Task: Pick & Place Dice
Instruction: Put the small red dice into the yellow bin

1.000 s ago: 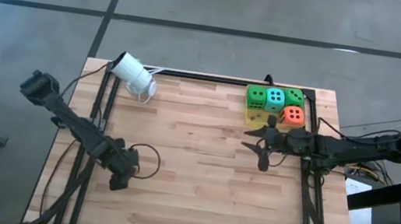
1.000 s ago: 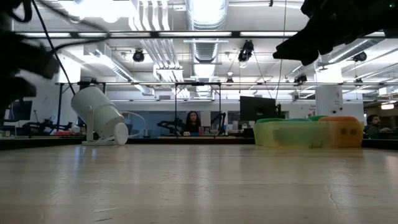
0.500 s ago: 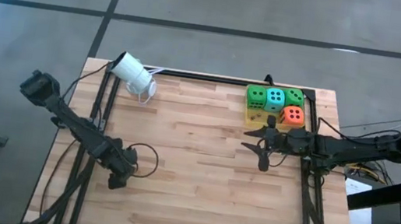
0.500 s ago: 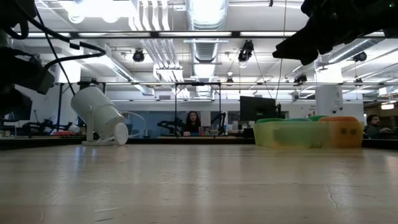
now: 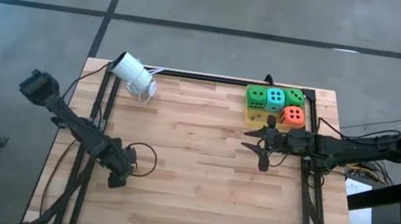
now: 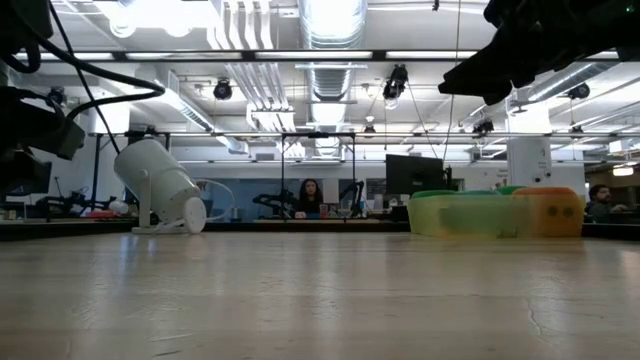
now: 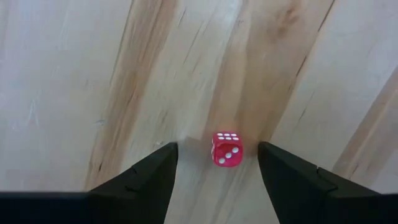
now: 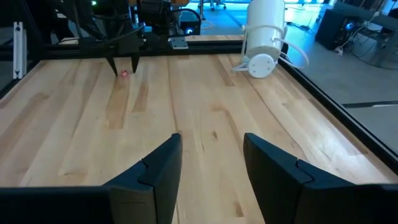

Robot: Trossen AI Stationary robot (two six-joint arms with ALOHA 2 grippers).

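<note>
Place: a robotics lab in a large open office hall
Ceiling: bare ducts point(image 6: 332, 20), pipes and strip lights, industrial in style
Background: rows of desks with monitors point(image 6: 414, 171), cables and equipment
People: a person point(image 6: 310, 195) seated at a far desk
Workbench: butcher-block wooden table point(image 5: 192, 174) on a dark metal frame, standing on a grey concrete floor point(image 5: 216, 4)
Rig: a white camera point(image 5: 133, 75) set on the table's corner

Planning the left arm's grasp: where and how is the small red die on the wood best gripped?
Likely from straight above, pinching two opposite side faces of the red die: it sits flat and alone on the table, between the open fingers of the left gripper. The right gripper waits open by the tray.
</note>
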